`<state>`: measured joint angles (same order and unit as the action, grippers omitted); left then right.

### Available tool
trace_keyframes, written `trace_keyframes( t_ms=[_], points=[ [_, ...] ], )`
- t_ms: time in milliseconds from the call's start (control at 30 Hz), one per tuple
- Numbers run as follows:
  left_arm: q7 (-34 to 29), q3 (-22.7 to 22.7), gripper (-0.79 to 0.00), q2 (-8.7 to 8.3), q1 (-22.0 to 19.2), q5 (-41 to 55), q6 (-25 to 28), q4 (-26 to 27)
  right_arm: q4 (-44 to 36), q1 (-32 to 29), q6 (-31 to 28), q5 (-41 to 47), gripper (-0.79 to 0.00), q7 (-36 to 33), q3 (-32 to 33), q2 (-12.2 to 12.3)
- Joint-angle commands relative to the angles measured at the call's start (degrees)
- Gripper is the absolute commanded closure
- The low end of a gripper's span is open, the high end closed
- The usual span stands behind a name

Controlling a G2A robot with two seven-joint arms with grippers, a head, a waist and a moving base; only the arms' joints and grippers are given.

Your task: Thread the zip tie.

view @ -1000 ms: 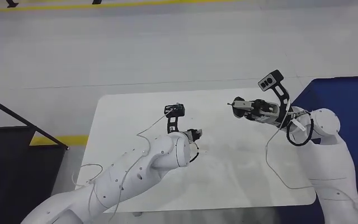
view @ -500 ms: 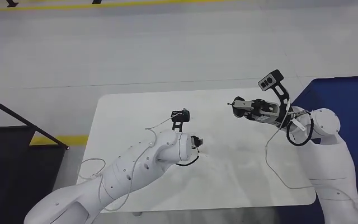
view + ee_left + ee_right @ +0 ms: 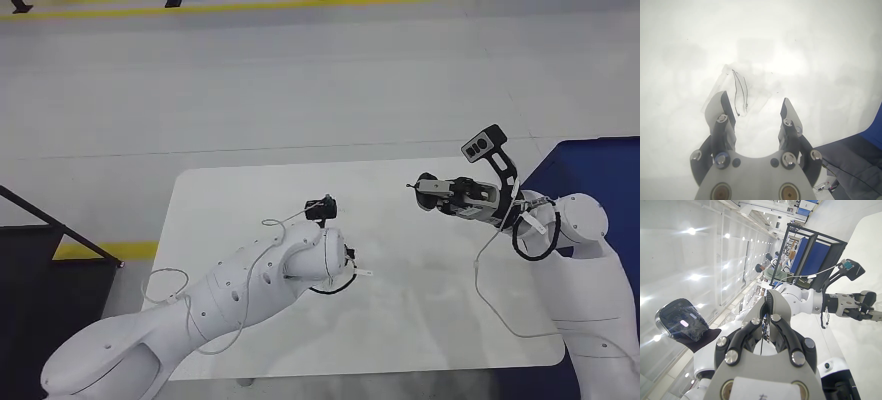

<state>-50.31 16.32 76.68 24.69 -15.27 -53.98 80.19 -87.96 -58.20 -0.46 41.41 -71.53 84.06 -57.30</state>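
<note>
Black zip ties (image 3: 735,94) in clear bag (image 3: 753,94) beyond parted left jaws; another tie (image 3: 762,345) pinched in right jaws.

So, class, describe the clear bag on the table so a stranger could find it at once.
Start at the white table. Just ahead of the open left pincer lies a flat clear plastic bag. What marks it out: the thin black zip ties inside.

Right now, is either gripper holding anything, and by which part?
The right gripper is shut on a thin black zip tie, pinched along its strap; which end cannot be told. The left gripper is open and holds nothing.
</note>
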Motion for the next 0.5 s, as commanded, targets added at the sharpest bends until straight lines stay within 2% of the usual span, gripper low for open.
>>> trace_keyframes(
  t_ms=[0, 67, 167, 300, 467],
  points=[
    [0.84, -1.13, -0.545, -0.11, -0.96, 2.32, -0.84, -0.06, 0.00, 0.00, 0.00, 0.00, 0.000, 0.00, 0.00, 0.00],
    [1.64, -2.32, -0.440, -0.22, -1.79, 4.01, -1.63, 0.20, 0.00, 0.00, 0.00, 0.00, 0.000, 0.00, 0.00, 0.00],
    [3.78, -3.76, -0.351, -0.48, -2.97, 6.10, -3.78, 0.53, 0.00, 0.00, 0.00, 0.00, 0.000, 0.00, 0.00, 0.00],
    [4.02, -5.37, -0.366, -0.99, -4.57, 7.47, -4.02, 0.23, 0.00, 0.00, 0.00, 0.00, 0.000, 0.00, 0.00, 0.00],
    [4.02, -6.58, -0.308, -1.16, -5.21, 8.33, -4.02, -0.22, 0.00, 0.00, 0.00, 0.00, 0.000, 0.00, 0.00, 0.00]
  ],
)
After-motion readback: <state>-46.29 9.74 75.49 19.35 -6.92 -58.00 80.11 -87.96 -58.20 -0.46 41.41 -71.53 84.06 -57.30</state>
